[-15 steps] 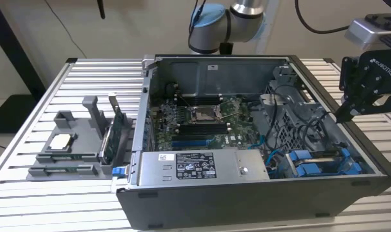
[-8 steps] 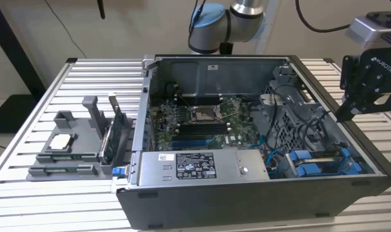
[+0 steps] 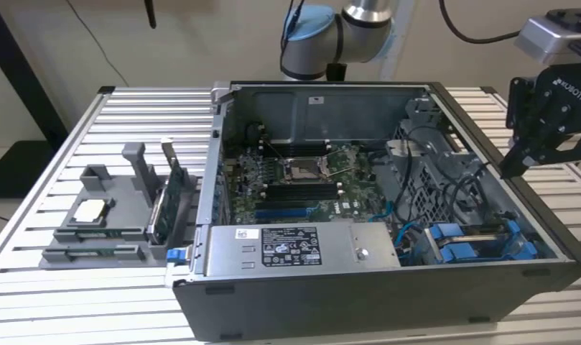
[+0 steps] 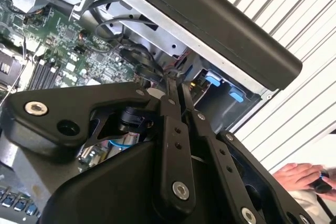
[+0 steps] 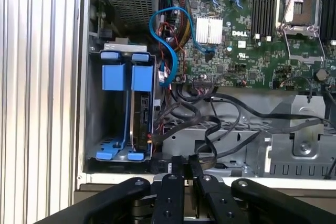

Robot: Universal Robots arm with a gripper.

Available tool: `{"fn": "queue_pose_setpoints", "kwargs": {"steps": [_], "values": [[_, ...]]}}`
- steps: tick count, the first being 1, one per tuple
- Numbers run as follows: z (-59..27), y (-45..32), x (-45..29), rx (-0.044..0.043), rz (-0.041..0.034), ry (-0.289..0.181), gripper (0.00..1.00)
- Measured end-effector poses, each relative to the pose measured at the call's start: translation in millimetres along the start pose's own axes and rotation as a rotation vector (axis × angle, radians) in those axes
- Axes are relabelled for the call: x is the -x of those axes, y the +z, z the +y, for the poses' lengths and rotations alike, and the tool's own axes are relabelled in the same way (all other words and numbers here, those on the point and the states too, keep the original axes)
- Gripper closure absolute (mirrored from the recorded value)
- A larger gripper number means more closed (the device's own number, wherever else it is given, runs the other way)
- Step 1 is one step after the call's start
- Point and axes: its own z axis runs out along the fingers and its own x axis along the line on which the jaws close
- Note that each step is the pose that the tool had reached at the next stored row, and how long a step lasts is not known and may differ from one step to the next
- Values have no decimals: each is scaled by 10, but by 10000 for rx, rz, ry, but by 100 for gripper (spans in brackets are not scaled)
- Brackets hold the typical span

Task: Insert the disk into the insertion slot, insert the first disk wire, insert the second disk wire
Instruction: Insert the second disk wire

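Fingers (image 5: pixel 174 190) of your gripper (image 5: pixel 187 160) are drawn close, with only a sliver between the tips and a thin black cable apparently pinched there. In the exterior view your gripper hangs over the computer case's (image 3: pixel 367 302) long edge on the exterior view's right, tips pointing down at the rim. The disk (image 5: pixel 142 114) stands on edge inside the insertion slot (image 5: pixel 93 119), in the case's near corner on that same side, with its blue carrier rails around it. Loose black cables (image 5: pixel 220 124) sprawl over the grey metal cage between your fingertips and the motherboard (image 5: pixel 252 51). You cannot tell whether any of them is plugged into the disk. A person's hand (image 4: pixel 299 174) is past the case, by the slatted table (image 4: pixel 294 24).
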Motion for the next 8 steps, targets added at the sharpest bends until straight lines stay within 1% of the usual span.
{"fn": "queue_pose_setpoints", "kwargs": {"steps": [8], "values": [[84, -30, 0, -42, 4, -2, 84]]}}
